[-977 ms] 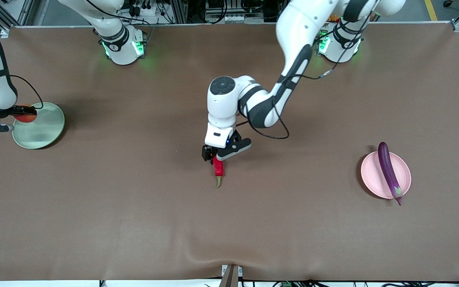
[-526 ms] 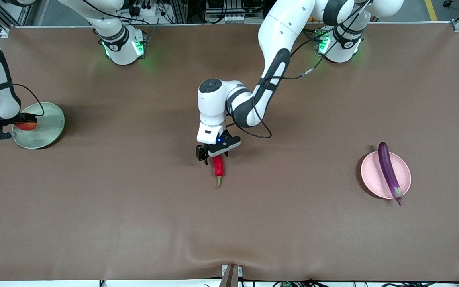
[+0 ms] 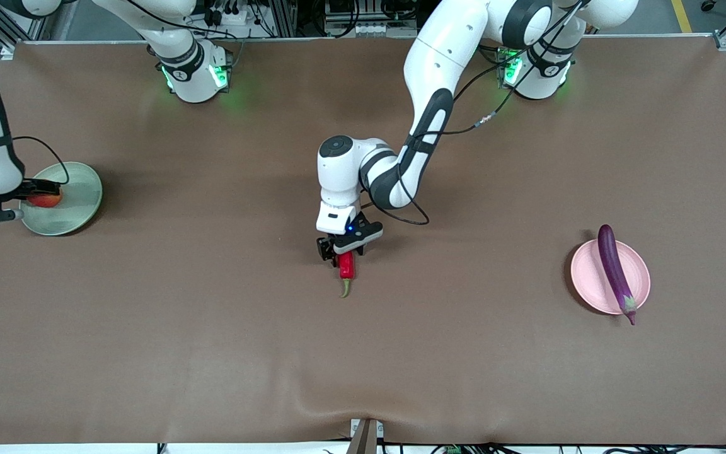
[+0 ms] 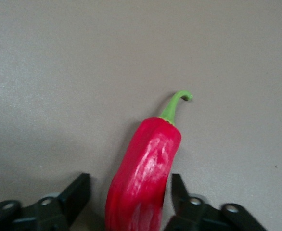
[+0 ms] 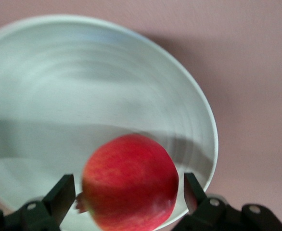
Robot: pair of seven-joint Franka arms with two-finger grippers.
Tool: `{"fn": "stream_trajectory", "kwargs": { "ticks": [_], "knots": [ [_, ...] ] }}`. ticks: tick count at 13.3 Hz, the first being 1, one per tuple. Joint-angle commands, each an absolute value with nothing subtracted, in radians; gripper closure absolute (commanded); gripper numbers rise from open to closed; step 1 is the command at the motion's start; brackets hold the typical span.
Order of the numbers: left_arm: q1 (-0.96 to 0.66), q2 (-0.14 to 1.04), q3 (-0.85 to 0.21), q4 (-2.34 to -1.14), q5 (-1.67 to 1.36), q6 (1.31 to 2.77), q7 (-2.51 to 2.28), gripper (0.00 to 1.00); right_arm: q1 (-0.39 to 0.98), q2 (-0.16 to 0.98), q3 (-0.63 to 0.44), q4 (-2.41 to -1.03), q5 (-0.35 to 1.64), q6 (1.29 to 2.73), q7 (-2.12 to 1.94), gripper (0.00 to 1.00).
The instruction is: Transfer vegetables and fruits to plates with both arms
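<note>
The eggplant [image 3: 615, 272] is set on the pink plate [image 3: 583, 287]; the pomegranate [image 5: 130, 182] is released by the spread right gripper [image 5: 126, 202] over the green plate [image 5: 44, 86]; the chili [image 4: 143, 180] is straddled on the desk [image 3: 212, 347] by the left gripper [image 4: 131, 204], not yet clenched

Left gripper [image 3: 342, 251] low, right gripper [image 3: 19, 200] low, jaws parted.

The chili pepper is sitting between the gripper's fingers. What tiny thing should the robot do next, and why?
Probably close the left gripper the rest of the way on the chili pepper. It lies on the table between the fingers, with a gap on one side, so it does not look firmly pinched yet. Lifting it toward the pink plate, where the eggplant lies, can follow.
</note>
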State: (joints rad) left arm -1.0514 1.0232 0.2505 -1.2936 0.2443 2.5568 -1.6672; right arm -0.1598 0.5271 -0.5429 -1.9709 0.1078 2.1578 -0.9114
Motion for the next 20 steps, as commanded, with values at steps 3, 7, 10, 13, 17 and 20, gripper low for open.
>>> {"fn": "stream_trajectory", "kwargs": {
  "ticks": [3,7,10,13,17,20],
  "knots": [
    [-1.071,1.005,0.270,-1.273,0.249,2.551,-1.704,1.00,-0.137,0.532,-0.541,-1.711,0.123,1.823,-0.963,0.00],
    [-1.060,0.866,0.268,-1.278,0.233,2.386,-1.704,1.00,-0.055,0.523,-0.538,-1.637,0.123,1.624,-0.760,0.00],
    [-1.016,0.714,0.270,-1.278,0.180,2.257,-1.701,1.00,0.038,0.491,-0.532,-1.617,0.149,1.485,-0.547,0.00],
    [-0.944,0.580,0.268,-1.284,0.176,2.166,-1.698,1.00,0.150,0.469,-0.532,-1.621,0.253,1.387,-0.280,0.00],
    [-0.807,0.457,0.267,-1.289,0.183,2.074,-1.684,1.00,0.309,0.451,-0.532,-1.647,0.359,1.370,0.001,0.00],
    [-0.720,0.419,0.267,-1.301,0.178,1.976,-1.612,1.00,0.447,0.440,-0.532,-1.660,0.428,1.393,0.193,0.00]
  ]
}}
